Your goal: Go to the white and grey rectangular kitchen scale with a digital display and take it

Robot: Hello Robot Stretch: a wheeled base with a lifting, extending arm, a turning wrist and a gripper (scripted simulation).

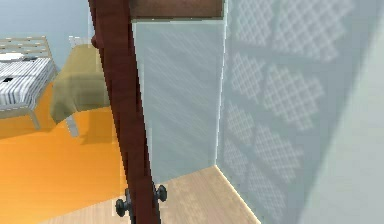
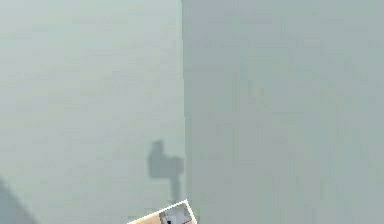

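Observation:
At the arm side view's bottom edge a white square with black marks, the marker at the arm's end, pokes into the picture in front of a bare pale wall. A wall corner runs straight up above it.
A dark red-brown door stands edge-on close ahead, with dark knobs low down. To its right a pale blue wall and a side wall with lattice light patches close a narrow wood-floored nook. To its left are orange floor, a bed with a yellowish cover and a striped bed.

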